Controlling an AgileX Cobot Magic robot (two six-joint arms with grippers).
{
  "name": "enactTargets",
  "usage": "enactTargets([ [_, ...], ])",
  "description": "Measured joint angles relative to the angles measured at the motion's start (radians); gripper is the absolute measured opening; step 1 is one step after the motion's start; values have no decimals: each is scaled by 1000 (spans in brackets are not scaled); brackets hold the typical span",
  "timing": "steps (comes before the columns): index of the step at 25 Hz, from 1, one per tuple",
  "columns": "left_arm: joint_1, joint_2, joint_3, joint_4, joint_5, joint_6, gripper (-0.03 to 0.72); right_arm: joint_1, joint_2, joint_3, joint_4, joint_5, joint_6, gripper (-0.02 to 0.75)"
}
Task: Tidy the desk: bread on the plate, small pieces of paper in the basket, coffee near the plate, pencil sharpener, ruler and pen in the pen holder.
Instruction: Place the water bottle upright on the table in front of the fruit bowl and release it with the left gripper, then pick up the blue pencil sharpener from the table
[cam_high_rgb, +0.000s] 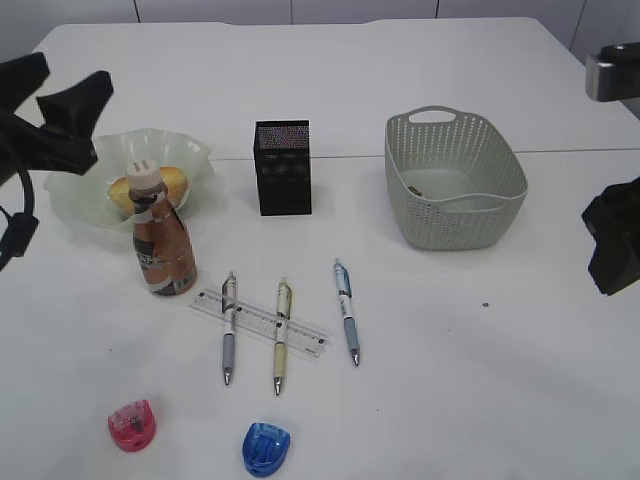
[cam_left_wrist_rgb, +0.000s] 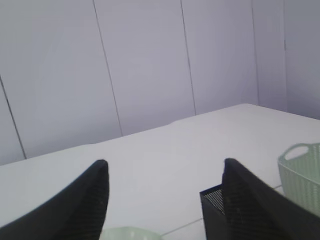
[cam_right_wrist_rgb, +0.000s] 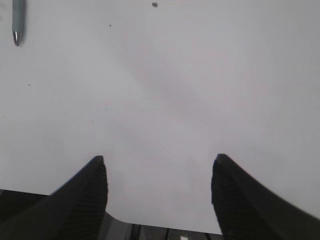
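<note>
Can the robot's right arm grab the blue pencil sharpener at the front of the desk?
Probably yes. The blue pencil sharpener sits alone on bare desk, nothing touching it. The right end effector is open and empty, off to the right, with clear tabletop between. Whether the arm stretches that far, I can't tell.

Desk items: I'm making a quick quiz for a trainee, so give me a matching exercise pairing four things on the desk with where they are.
Things:
1. bread
2. coffee
3. ruler
4. blue sharpener

Places:
A. lying under two pens
B. on the green plate
C. nearest the front edge of the desk, right of the pink sharpener
D. standing upright just in front of the plate

Pairs: 1-B, 2-D, 3-A, 4-C
</note>
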Motion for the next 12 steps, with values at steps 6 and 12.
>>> enactTargets([
  [6, 102, -33, 0, -65, 97, -18, 517, 0, 0, 0, 0, 0, 0, 480],
  [12, 178, -90, 26, -70, 370, -66, 494, 0, 0, 0, -6, 0, 0, 480],
])
